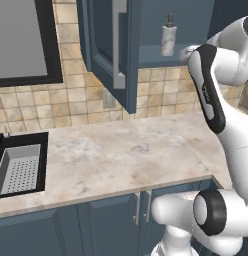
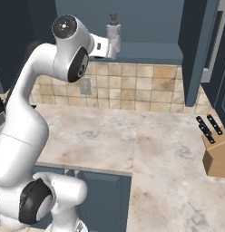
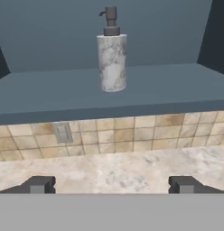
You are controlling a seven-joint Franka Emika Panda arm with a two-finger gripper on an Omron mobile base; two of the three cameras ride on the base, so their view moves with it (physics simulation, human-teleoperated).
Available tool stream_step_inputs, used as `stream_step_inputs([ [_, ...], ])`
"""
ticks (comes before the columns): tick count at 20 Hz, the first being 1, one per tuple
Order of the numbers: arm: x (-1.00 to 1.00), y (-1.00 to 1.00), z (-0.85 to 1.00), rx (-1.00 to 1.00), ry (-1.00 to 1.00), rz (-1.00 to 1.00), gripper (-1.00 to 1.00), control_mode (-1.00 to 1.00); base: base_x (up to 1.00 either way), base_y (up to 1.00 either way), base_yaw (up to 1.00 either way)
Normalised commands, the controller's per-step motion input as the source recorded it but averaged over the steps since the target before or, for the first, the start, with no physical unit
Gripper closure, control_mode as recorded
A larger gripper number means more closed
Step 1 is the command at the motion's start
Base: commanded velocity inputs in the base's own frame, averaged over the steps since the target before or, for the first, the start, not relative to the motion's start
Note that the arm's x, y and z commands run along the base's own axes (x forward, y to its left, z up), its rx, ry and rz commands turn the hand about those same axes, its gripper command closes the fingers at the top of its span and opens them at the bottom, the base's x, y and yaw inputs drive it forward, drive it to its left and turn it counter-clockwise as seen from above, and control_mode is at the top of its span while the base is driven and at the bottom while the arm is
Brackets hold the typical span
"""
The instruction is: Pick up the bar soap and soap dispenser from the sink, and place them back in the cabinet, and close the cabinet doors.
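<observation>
The soap dispenser point(image 3: 112, 57), a marbled white-grey bottle with a dark pump, stands upright on the blue shelf point(image 3: 64, 97) of the open cabinet point(image 1: 196, 20). It also shows as the soap dispenser point(image 1: 168, 36) and the soap dispenser point(image 2: 114, 34). My gripper point(image 3: 111, 185) is open and holds nothing. It sits level with the shelf and a short way back from the bottle. The left cabinet door point(image 1: 103, 55) and the right one point(image 2: 194, 50) both stand open. The sink point(image 1: 43, 160) lies at the far left. The bar soap is out of view.
A grey perforated tray point(image 1: 18, 170) sits in the sink. A knife block point(image 2: 215, 152) stands on the counter at the right. A wall outlet point(image 3: 63, 132) is set in the tiled backsplash, and a black-framed window point(image 1: 21, 40) is above the sink.
</observation>
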Motion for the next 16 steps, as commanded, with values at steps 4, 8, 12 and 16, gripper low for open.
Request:
stream_step_inputs([
  [4, -0.86, 0.19, -0.05, 0.0, 0.09, 0.0, -1.0, -1.0, 0.0, 0.0, 0.0],
  [8, -0.83, 0.05, -0.07, 0.0, 0.06, 0.0, -1.0, -1.0, 0.0, 0.0, 0.0],
  [12, -0.75, 0.03, -0.11, 0.0, 0.04, 0.0, -1.0, -1.0, 0.0, 0.0, 0.0],
  [16, -0.73, 0.06, -0.13, 0.0, 0.03, 0.0, -1.0, -1.0, 0.0, 0.0, 0.0],
])
